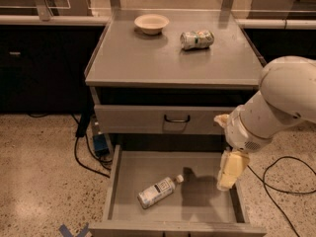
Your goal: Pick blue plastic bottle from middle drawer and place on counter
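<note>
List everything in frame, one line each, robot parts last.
blue plastic bottle: 1, pale blue clear with a white cap, lying on its side on the drawer floor
middle drawer: 1, grey, pulled open at the bottom of the cabinet
counter: 1, grey, cabinet top
bowl: 1, cream, back of the counter
can: 1, green and white, on its side on the counter, right of the bowl
drawer front: 1, grey with a black handle, shut, above the open drawer
cables: at least 2, black, on the floor either side of the cabinet
tape mark: 1, blue, floor at bottom left
arm: 1, white, entering from the right
gripper: 1, pale yellow, by the drawer's right wall, apart from the bottle
</note>
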Controlling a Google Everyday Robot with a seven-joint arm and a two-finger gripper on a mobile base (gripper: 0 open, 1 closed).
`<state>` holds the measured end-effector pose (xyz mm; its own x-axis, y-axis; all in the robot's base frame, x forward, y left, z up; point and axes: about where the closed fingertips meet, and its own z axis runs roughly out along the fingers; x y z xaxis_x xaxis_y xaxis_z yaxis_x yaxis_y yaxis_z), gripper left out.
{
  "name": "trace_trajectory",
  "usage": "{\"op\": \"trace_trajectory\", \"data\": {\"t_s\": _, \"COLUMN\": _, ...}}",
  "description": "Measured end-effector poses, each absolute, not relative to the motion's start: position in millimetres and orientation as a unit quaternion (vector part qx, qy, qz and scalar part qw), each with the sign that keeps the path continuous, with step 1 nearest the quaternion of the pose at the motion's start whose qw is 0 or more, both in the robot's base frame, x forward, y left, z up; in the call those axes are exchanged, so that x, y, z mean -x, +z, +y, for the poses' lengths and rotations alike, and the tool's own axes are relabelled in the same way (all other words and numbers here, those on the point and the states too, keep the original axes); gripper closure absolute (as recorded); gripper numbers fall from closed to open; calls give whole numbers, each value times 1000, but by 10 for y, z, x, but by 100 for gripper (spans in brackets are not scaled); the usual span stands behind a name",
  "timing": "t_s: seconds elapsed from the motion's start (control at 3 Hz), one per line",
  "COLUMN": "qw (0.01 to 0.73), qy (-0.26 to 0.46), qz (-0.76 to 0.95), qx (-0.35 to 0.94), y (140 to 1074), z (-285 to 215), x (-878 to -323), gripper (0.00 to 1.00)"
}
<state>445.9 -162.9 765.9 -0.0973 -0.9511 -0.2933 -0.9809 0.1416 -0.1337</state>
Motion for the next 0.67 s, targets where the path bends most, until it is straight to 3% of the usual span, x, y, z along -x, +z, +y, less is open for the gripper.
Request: {"op": "trace_trajectory", "data": {"t_s": 0.67, "qw": 159, "qy": 42, "qz": 726, "qx": 667, "y": 7090, "z": -1549, "x": -4566, "gripper": 0}}
